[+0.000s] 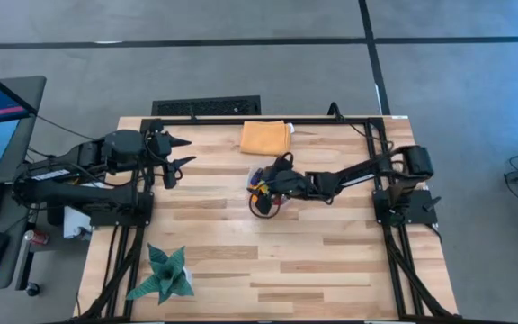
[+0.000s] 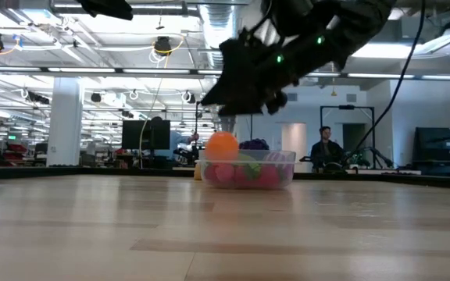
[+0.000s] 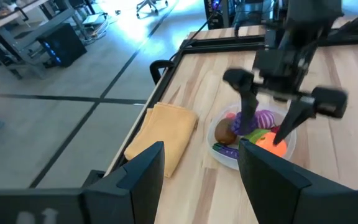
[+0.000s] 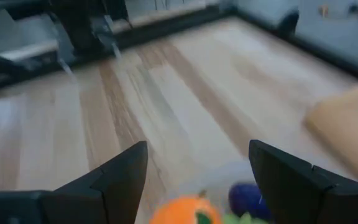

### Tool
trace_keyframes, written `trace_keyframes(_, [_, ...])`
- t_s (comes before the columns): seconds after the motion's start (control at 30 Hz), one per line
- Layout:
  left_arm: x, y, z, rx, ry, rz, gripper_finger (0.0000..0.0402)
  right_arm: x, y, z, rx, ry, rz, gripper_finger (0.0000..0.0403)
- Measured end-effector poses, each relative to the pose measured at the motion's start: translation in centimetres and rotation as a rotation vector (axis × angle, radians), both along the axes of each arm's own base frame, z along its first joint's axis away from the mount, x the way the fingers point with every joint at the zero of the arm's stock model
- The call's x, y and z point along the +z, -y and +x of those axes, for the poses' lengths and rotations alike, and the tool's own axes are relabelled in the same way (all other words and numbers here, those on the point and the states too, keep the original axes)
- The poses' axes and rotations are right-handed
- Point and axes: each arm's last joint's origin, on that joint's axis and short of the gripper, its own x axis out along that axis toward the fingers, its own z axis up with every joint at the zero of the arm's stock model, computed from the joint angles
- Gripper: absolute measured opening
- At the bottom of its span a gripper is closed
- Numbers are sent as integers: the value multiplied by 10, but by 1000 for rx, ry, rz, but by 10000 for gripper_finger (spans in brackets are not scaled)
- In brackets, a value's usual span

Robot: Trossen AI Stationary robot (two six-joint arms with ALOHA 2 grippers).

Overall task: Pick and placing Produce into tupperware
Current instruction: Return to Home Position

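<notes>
Pale wooden planks of the counter (image 2: 225, 234) spread across the foreground of the low view and carry everything else. Two dark arms reach over it. The left arm (image 1: 79, 175) lies folded back at the counter's left edge, and the right arm (image 1: 349, 173) stretches from the right edge toward the middle. In the room beyond the far edge a person (image 2: 324, 148) shows at a desk.

The left end effector (image 1: 183, 152) hangs near the far left corner, well apart from the container, with its two fingers spread and nothing between them. The right end effector (image 3: 269, 121) hovers just above the tupperware, its fingers parted and empty, clear of the contents below.

A green spiky star-shaped plant (image 1: 163, 274) stands on the left side of the counter, toward the lower edge of the high view, well apart from the rest. A folded orange cloth (image 1: 265, 137) lies flat by the far edge.

The tupperware (image 2: 288, 161), clear and shallow, sits upright near the middle of the counter, close to the cloth. The produce (image 2: 244, 176) is heaped inside it and rises above the rim. An orange (image 2: 223, 146) tops one side with a dark purple piece (image 2: 254, 144) next to it. Magenta pieces (image 2: 268, 178) press against the see-through wall, a green piece (image 2: 254, 165) sits among them, and a brown piece (image 3: 224, 132) lies toward the cloth side.
</notes>
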Motion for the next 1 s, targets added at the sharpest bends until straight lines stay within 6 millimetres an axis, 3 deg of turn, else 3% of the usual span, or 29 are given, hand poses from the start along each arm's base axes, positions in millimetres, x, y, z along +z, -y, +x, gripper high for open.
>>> trace_keyframes(0.37, [5,-1,2,-3,41,48,194,84,3,-26,48,194,-145,306])
trace_keyframes(0.6, [4,-1,1,24,53,-13,194,128,2,-56,30,302,-95,306])
trace_keyframes(0.8, [-8,-2,-5,70,-134,86,194,129,-4,-94,48,42,-58,306])
trace_keyframes(0.93, [-18,-1,-7,-6,-218,98,194,128,-12,-106,111,77,-135,306])
trace_keyframes(1.0, [-25,1,-6,-93,-180,110,194,124,-14,-111,132,139,-169,306])
